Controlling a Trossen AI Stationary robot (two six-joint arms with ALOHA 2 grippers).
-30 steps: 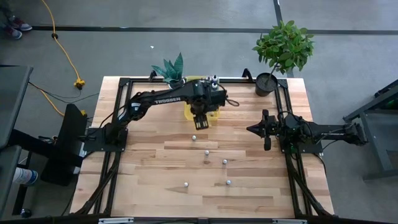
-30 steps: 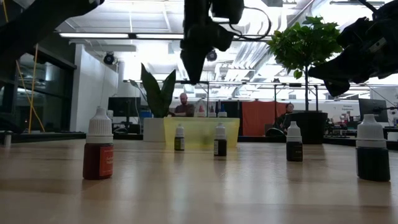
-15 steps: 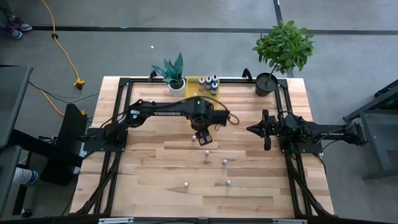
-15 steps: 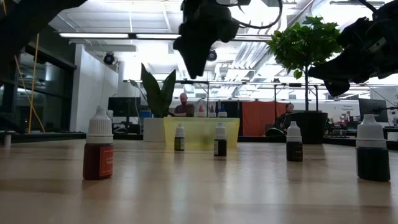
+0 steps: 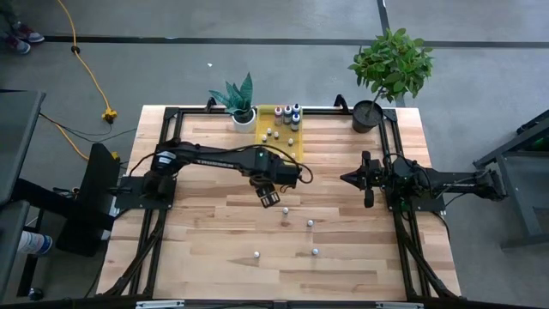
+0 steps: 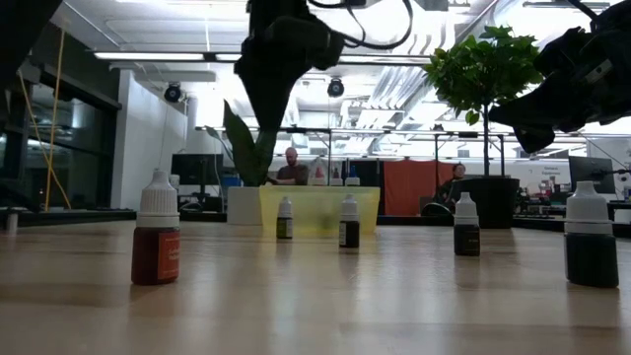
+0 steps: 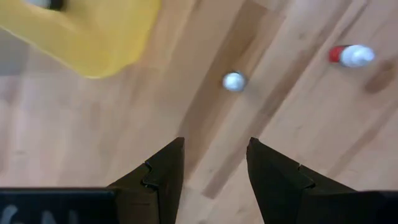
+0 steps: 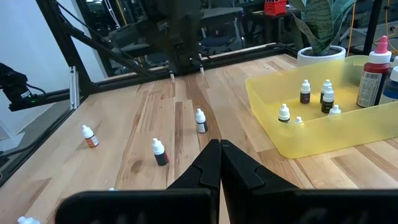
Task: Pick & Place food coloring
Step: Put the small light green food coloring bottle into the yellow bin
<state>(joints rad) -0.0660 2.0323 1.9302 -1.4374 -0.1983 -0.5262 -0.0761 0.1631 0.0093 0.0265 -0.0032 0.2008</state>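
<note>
Wooden counter (image 5: 206, 249): the left pincer (image 5: 269, 196), parted and empty, is hovering over a loose food coloring bottle (image 5: 285, 209) at its five o'clock; descending off-centre risks toppling it.

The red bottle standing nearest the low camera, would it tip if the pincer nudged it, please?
Probably. The red bottle stands tall on a narrow base, so a high nudge likely topples it. Its round cap suggests that it would then roll on the table. It looks small, so probably light.

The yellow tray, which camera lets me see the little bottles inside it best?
The right wrist view: the yellow tray sits close with its bottles distinct. The high view shows it small, the low view only its front wall, the left wrist view one corner.
</note>
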